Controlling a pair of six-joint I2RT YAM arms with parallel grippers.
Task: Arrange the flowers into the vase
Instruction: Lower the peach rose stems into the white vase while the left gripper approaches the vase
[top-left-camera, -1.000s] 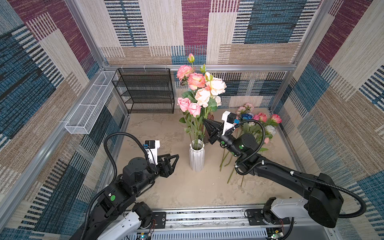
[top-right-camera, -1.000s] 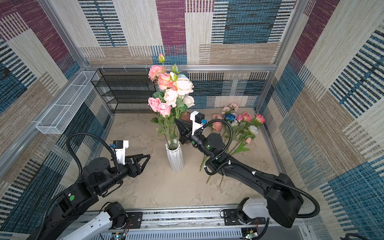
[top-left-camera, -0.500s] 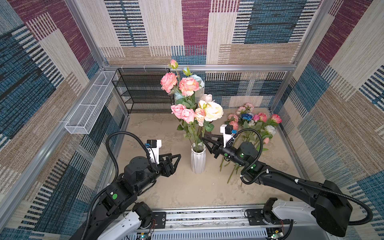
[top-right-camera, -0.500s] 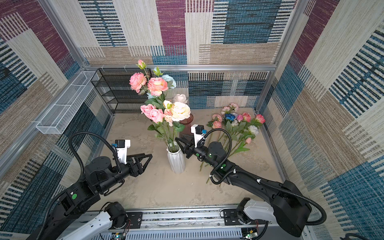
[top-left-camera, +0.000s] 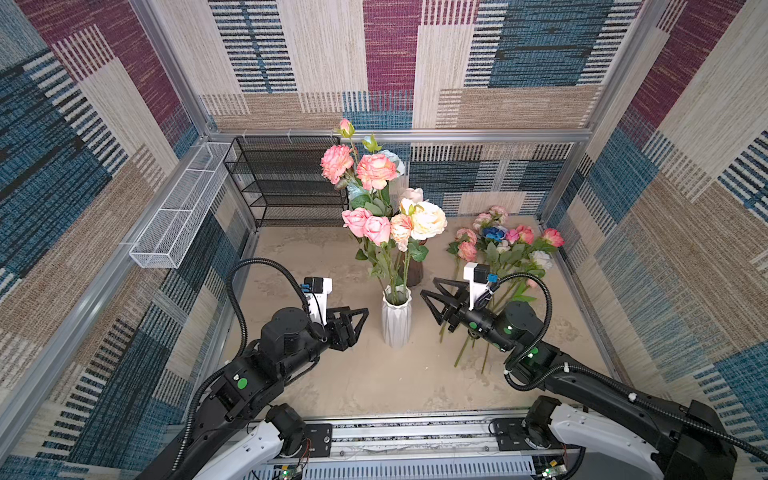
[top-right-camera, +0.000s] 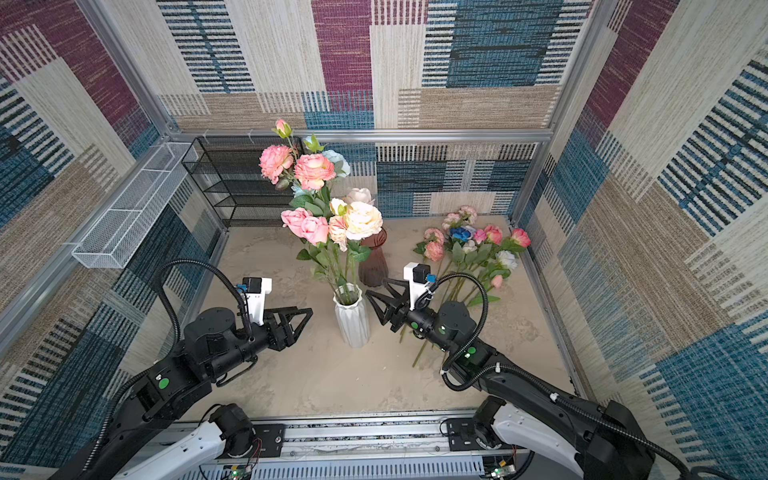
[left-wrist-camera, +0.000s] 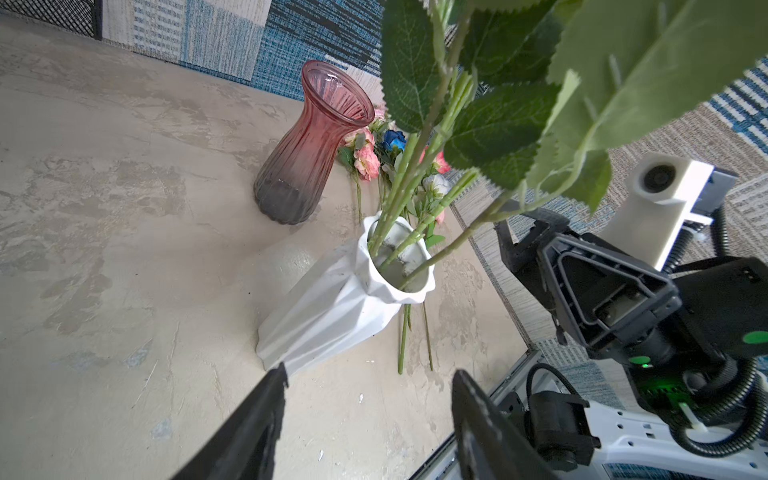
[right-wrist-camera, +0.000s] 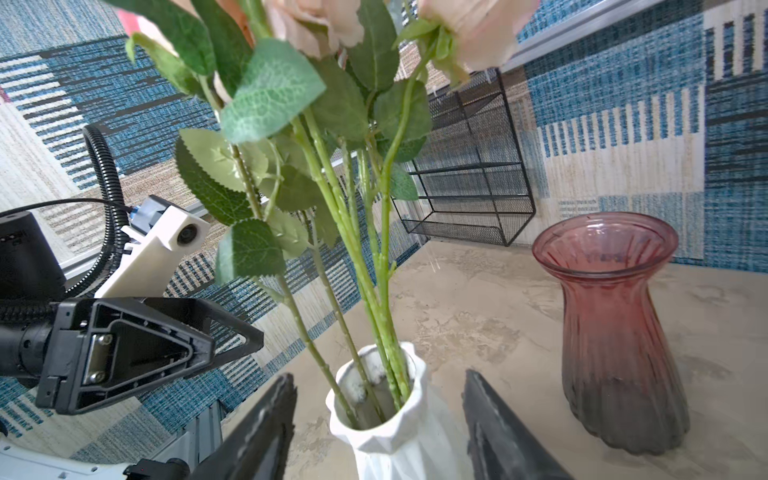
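Observation:
The white faceted vase stands mid-table and holds several flowers with pink, peach and cream heads, leaning a little left. More flowers lie on the table at the back right. My left gripper hovers open just left of the vase, nothing in it. My right gripper is open just right of the vase's neck, apart from it. In the right wrist view the vase rim and stems sit ahead of the right gripper. The left gripper faces the vase.
A red-to-grey glass vase stands right behind the white one. A black wire shelf is against the back wall, and a white mesh basket hangs on the left wall. Loose stems lie under the right arm.
My right gripper has opened, let go of the stems above the vase and dropped lower. The flower heads have swung left. The left gripper has edged slightly toward the vase.

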